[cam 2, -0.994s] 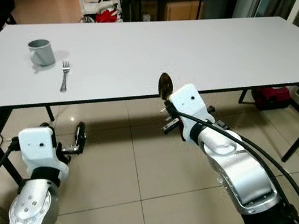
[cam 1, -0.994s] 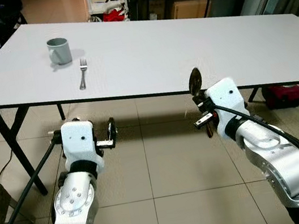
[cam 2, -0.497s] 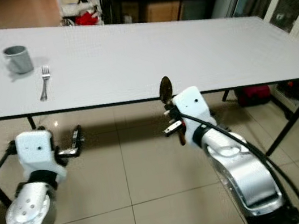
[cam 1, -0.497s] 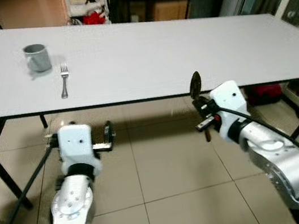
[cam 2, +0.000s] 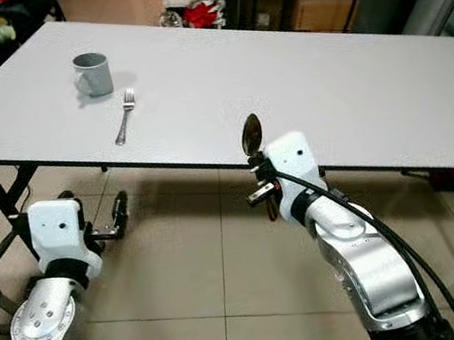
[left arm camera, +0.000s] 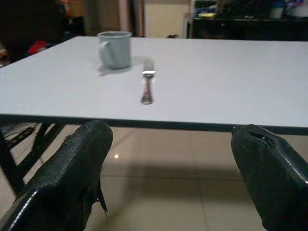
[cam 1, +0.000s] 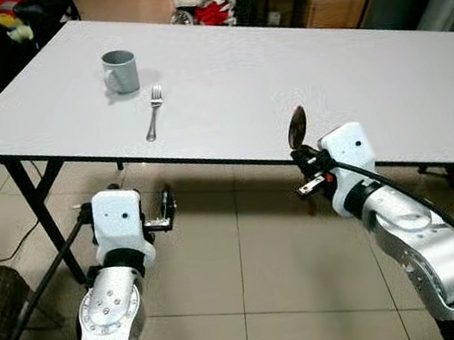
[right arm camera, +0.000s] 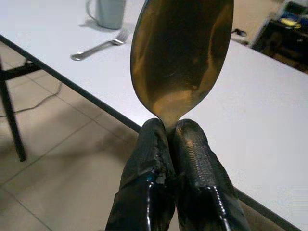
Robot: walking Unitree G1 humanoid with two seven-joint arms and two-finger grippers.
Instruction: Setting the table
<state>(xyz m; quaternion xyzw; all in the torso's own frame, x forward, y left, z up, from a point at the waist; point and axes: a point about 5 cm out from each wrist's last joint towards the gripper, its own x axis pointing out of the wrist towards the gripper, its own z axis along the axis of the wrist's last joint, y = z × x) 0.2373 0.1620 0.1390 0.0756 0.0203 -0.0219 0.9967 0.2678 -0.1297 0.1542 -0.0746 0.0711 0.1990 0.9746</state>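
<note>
Table: a large white rectangular table (cam 1: 299, 79) on black metal legs is seen across the upper half of the head views, over a beige tiled floor (cam 1: 258, 304).
Mug: a grey ceramic mug (cam 1: 121, 71) is stood upright in the upper left of the frame, on the tabletop.
Fork: a silver metal fork (cam 1: 153, 112) is laid flat just beside the mug, nearer the table's front edge, apart from it.
Right gripper: the right gripper (right arm camera: 166, 139) is held at centre frame, just before the table's front edge; its fingers are clenched on the neck of a bronze-toned metal spoon (cam 1: 296, 128), bowl upward.
Left gripper: the left gripper (left arm camera: 168, 159) is held in the lower left, above table height, fingers spread wide with nothing between them.
</note>
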